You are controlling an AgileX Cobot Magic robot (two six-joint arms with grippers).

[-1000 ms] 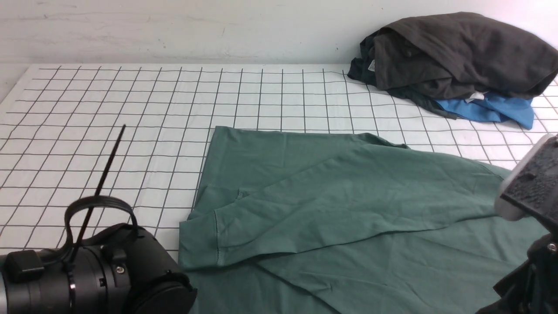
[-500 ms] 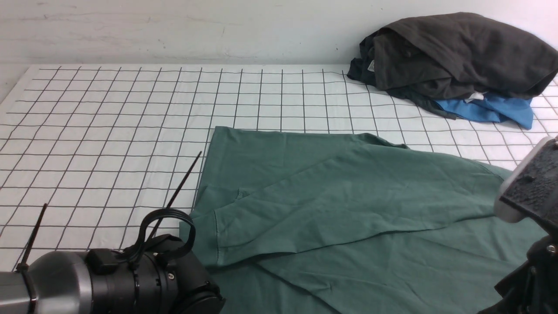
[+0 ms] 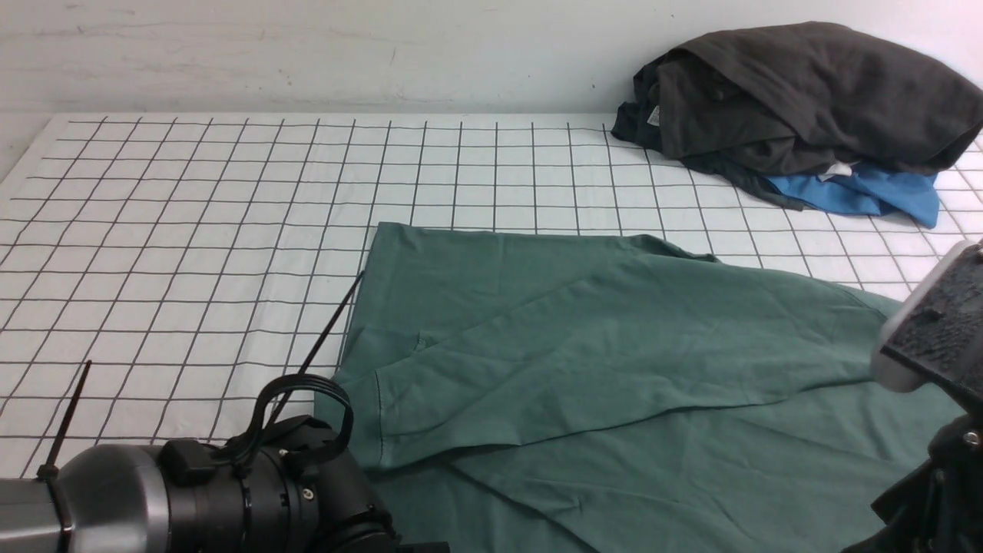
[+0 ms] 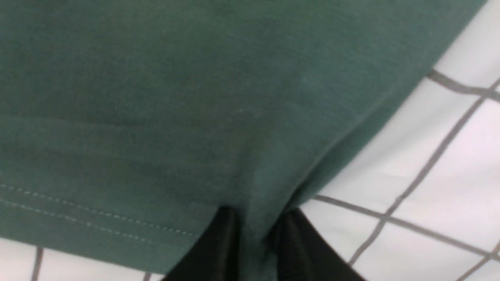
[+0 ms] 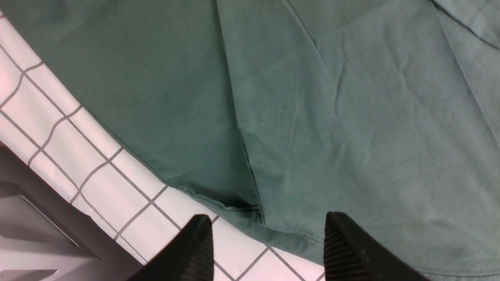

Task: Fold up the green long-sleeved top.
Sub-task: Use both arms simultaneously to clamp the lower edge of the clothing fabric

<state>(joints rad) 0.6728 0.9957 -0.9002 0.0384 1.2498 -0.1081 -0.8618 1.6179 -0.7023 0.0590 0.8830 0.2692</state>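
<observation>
The green long-sleeved top (image 3: 599, 361) lies spread on the checked table cover, with one part folded over its middle. In the left wrist view my left gripper (image 4: 256, 218) is shut on the green long-sleeved top (image 4: 195, 97), with a ridge of fabric pinched between its black fingers close to a stitched hem. The left arm (image 3: 230, 499) sits at the top's near left corner; its jaws are hidden in the front view. My right gripper (image 5: 267, 226) stands open well above the top's hem edge (image 5: 289, 230), holding nothing. No logo or collar shows.
A heap of dark grey-black garments (image 3: 806, 100) rests on a bright blue garment (image 3: 868, 196) at the back right, against the wall. White cloth with a black grid (image 3: 192, 215) covers the table. A grey frame edge (image 5: 39, 226) lies beside the table near the right gripper.
My left arm moved right to the top's near left corner, and its jaws closed on the fabric. The right arm stayed nearly still.
</observation>
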